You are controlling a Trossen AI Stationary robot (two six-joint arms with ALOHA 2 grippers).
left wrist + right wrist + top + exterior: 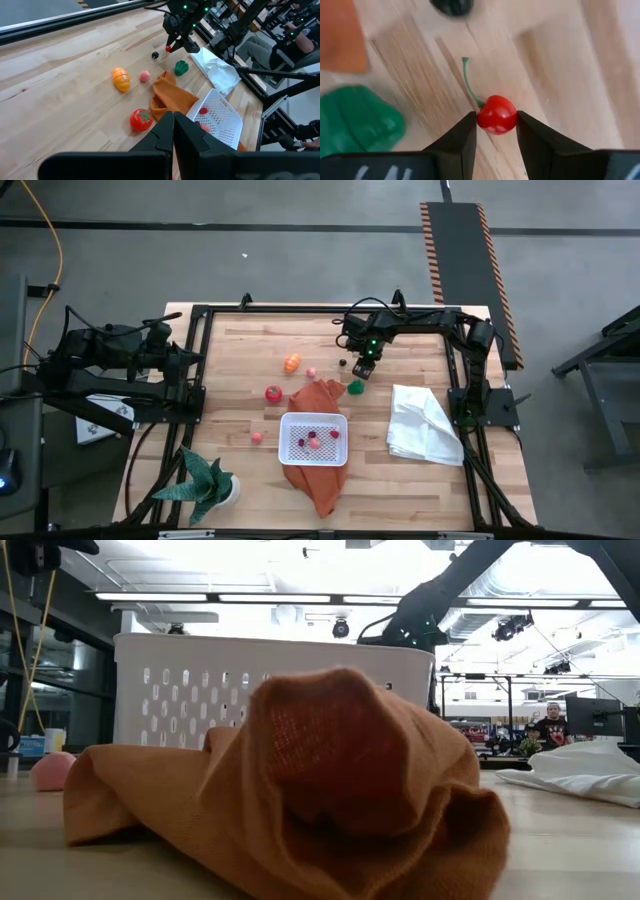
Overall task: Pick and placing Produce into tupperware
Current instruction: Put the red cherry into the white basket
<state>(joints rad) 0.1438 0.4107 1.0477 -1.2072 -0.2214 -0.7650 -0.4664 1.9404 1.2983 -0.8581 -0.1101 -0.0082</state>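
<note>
wooden tabletop (230,370) runs under both arms, with a concrete floor around it. your right gripper (496,131) is clenched on a small red cherry (496,114), one finger (462,137) on each side of it, and the green stem (468,82) points away from the tool over the wood. whether the cherry is already off the table you cannot tell from these views.

the hold looks shallow — the fruit is round, slick and sits right at the fingertips, so a quick lift or a jerk could squirt it forward out of the jaws and send it rolling. a green pepper (355,120) lies just beside the tool, and a dark piece (451,6) sits ahead of it, past the stem; a low sideways swing could knock either one.

the tupperware (314,438) stands well apart from the tool, resting on the orange cloth (318,395), which is bunched between the gripper and it — carry the cherry low and you risk dragging the cloth and shifting the container. a few pieces already lie in it.

your left gripper (173,131) is fully closed on nothing and waits off to the side.
</note>
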